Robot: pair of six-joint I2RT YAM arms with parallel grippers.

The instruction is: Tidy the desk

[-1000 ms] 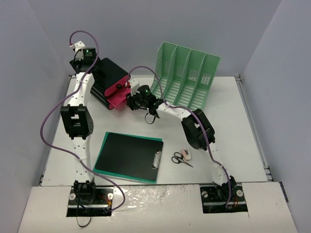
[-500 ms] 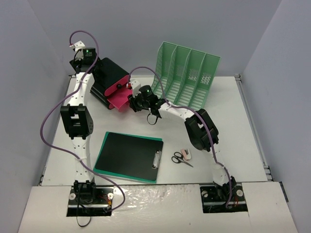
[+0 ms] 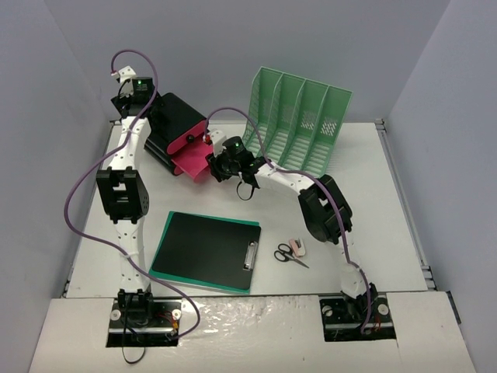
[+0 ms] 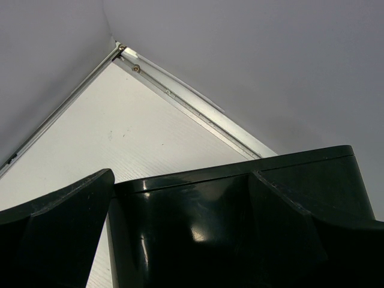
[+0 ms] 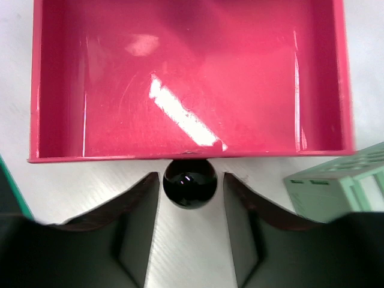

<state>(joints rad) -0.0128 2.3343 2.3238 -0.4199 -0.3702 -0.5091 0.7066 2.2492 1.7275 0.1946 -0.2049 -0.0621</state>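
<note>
Knob of pink drawer, wrist-view only, sits between spread right fingers; left fingers cannot be judged.

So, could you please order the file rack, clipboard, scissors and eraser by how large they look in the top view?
Largest: file rack and clipboard, too alike to rank; the rack stands upright, reaching nearer the camera.
Then: scissors.
Smallest: eraser.
</note>
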